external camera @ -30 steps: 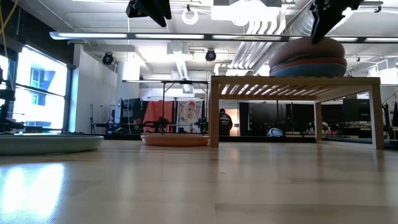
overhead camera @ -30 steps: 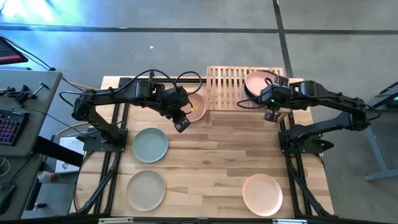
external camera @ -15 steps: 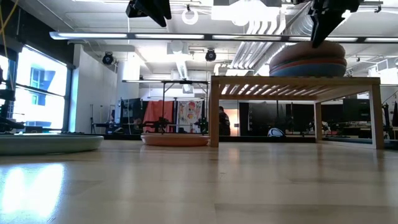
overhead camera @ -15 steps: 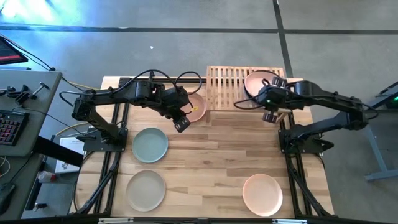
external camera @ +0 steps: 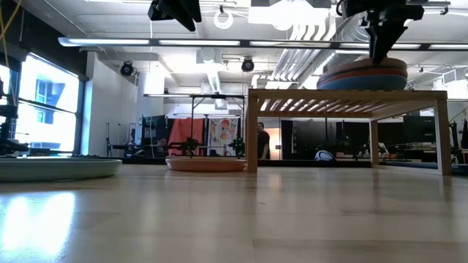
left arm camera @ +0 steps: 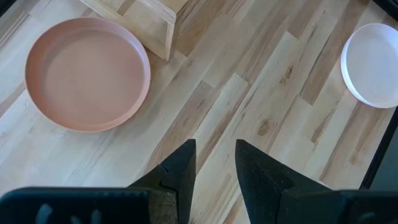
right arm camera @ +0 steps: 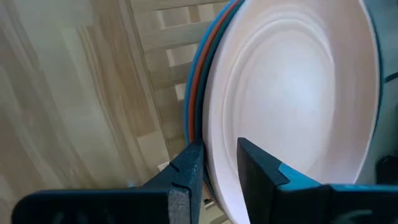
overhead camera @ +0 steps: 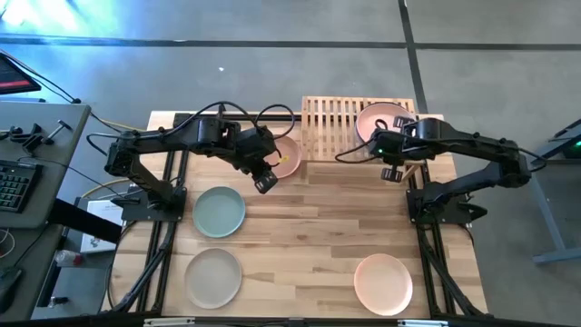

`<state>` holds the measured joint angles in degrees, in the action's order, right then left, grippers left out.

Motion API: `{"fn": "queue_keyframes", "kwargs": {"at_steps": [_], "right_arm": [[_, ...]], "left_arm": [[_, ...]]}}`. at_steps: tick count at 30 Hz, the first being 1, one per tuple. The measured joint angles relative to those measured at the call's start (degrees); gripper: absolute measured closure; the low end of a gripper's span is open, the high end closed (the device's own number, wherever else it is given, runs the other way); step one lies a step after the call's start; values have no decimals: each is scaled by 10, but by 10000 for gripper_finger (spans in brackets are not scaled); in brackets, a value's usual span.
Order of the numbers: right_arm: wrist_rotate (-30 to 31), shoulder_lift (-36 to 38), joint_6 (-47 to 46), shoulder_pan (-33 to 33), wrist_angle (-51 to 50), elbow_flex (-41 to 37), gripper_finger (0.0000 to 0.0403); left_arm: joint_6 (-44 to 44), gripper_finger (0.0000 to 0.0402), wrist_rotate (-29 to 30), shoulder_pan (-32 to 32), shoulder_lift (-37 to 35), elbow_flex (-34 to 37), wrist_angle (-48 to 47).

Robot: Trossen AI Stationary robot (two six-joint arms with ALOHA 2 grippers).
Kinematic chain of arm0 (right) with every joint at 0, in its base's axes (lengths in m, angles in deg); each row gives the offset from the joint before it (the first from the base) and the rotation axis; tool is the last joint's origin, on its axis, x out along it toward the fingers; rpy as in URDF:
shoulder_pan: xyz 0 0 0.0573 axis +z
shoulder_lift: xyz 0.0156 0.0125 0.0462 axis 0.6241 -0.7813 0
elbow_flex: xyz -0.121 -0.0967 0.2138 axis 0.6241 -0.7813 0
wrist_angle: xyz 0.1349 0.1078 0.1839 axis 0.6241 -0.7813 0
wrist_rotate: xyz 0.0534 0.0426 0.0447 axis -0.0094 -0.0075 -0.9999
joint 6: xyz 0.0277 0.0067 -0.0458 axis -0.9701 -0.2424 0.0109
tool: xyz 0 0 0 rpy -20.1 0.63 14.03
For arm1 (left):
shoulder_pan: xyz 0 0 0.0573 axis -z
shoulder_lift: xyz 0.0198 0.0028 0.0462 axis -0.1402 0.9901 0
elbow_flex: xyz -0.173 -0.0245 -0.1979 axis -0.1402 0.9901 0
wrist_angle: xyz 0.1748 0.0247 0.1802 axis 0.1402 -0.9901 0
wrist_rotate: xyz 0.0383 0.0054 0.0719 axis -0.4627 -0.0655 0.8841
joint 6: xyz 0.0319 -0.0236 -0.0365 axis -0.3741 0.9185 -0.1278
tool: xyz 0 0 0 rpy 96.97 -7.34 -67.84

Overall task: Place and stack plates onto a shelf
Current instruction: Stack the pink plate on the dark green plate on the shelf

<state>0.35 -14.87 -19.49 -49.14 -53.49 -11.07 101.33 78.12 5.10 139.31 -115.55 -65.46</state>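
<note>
R gripper [overhead camera: 392,171] hangs at the near rim of the pink plate [overhead camera: 379,119] topping the stack on the shelf [overhead camera: 329,115], narrow gap btwn fingers, still gripping the plate's rim; best let go, lift clear w/o nudging stack, then L gripper [overhead camera: 264,182], open over table [overhead camera: 309,227], takes peach plate [overhead camera: 287,158].

- The table [overhead camera: 318,227] is pale plank wood, with visible grain and knots; seen from the low view its surface has a soft sheen that mirrors the window light
- The shelf [overhead camera: 329,123] is light bamboo slats, smooth and matt; its legs [external camera: 251,131] look like the same plain wood
- The peach plate [left arm camera: 87,73] looks matt and smooth, like glazed ceramic or plastic; which, cannot be told
- The pink plate [right arm camera: 292,106] on the stack has a smooth, faintly satin face with shallow rings
- The sage green plate [overhead camera: 219,211] and beige plate [overhead camera: 213,277] are dull and even in finish
- The left gripper [left arm camera: 214,165] has dark matt fingers, plastic-looking
</note>
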Motion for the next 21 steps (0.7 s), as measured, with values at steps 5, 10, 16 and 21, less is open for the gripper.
{"fn": "queue_keyframes", "kwargs": {"at_steps": [5, 10, 16, 21], "right_arm": [[-28, 0, -28, 0, -12, 0, 329], [-49, 0, -34, 0, -13, 0, 329], [-67, 0, -50, 0, -13, 0, 329], [-31, 0, -41, 1, -13, 0, 329]], "left_arm": [[0, 300, 0, 0, 0, 0, -2], [0, 300, 0, 0, 0, 0, -2], [0, 300, 0, 0, 0, 0, -2], [0, 300, 0, 0, 0, 0, -2]]}}
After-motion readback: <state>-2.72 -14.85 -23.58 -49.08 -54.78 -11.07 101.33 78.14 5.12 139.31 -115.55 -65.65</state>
